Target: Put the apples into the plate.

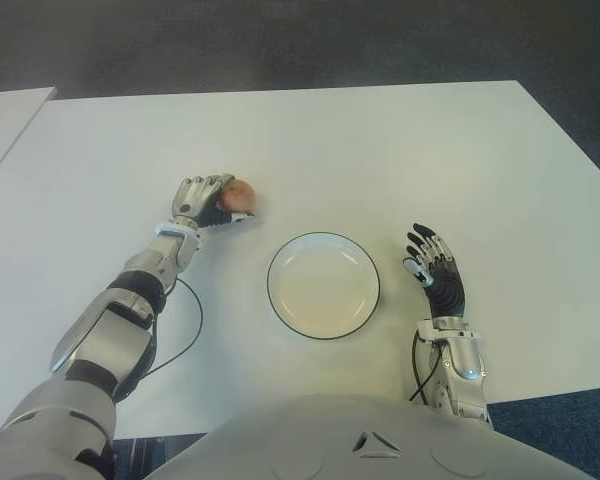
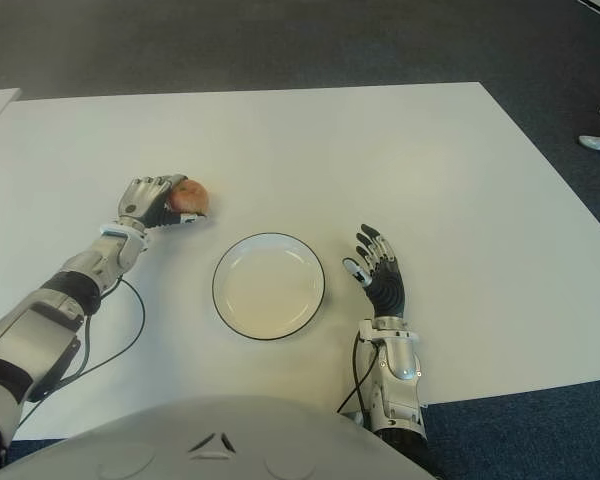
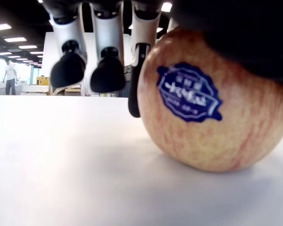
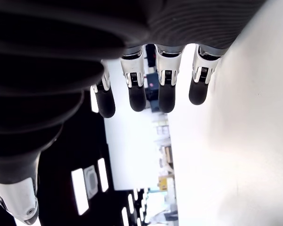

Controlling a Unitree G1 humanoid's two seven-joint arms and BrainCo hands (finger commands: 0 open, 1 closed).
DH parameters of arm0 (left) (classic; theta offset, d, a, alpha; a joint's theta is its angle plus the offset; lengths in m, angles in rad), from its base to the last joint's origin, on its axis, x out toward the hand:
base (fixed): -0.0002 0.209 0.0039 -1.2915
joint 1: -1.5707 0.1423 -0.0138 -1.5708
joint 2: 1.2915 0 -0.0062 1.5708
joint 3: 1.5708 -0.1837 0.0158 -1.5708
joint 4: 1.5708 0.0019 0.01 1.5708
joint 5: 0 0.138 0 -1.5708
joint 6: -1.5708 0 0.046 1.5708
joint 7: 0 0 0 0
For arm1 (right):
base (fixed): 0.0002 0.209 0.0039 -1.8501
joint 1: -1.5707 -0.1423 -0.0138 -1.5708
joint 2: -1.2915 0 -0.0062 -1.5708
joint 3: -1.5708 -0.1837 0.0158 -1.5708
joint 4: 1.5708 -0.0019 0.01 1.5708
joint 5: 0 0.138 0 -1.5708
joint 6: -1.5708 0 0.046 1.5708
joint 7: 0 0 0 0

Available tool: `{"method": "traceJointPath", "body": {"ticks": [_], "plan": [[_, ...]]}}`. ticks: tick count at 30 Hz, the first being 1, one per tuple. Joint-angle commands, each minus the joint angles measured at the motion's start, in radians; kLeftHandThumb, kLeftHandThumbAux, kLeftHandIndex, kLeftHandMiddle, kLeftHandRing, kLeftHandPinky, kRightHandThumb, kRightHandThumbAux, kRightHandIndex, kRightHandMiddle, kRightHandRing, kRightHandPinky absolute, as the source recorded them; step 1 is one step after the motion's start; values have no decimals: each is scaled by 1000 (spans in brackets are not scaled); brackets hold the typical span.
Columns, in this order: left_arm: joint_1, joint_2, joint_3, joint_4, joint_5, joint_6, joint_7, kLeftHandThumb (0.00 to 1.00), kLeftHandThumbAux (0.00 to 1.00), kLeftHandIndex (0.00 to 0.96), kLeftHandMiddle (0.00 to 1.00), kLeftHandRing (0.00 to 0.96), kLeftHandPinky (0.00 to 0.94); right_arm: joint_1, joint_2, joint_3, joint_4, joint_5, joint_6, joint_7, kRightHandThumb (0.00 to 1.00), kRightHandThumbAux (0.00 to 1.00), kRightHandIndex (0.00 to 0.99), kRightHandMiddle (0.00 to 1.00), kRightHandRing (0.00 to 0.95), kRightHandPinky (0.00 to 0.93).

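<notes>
While my left arm stretches forward and slightly inward across the white table, my left hand sits at the apple, just beyond and to the left of the plate. Its fingers are curled down beside the apple, one dark fingertip touching the fruit's side, and the palm covers the fruit from the left. The apple stands on the table and is not lifted; my grip is closed around it.

The apple is round, so it has no clear long axis. Its blue sticker faces my wrist camera, on the side toward my forearm. I cannot see the stem.

My right hand shows to the right of the plate, just beside its rim, forearm running back toward my body. Its palm is turned inward, fingers extended and a little spread, holding nothing.

The plate is white with a dark rim, and holds no apple.
</notes>
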State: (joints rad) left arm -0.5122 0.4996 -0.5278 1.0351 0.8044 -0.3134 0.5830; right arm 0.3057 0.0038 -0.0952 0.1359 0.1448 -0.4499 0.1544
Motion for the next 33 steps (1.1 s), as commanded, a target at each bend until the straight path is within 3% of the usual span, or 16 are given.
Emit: {"method": "traceJointPath", "body": {"ticks": [1, 11, 18, 33], "plan": [[52, -2, -23, -21, 13, -18, 0, 744, 695, 443, 845, 834, 809, -8, 4, -1, 22, 4, -10, 1, 275, 636, 167, 142, 117, 142], [102, 39, 5, -241, 10, 13, -49, 743, 695, 442, 844, 835, 786, -12, 3, 3, 36, -2, -19, 2, 262, 629, 178, 141, 108, 120], [199, 134, 134, -641, -33, 67, -174, 742, 695, 443, 836, 825, 770, -10, 5, 6, 42, -5, -17, 0, 259, 641, 193, 136, 93, 103], [295, 136, 241, -850, -31, 99, -284, 742, 694, 443, 830, 821, 755, 0, 14, 17, 39, 1, -10, 1, 287, 636, 167, 128, 95, 123]]}}
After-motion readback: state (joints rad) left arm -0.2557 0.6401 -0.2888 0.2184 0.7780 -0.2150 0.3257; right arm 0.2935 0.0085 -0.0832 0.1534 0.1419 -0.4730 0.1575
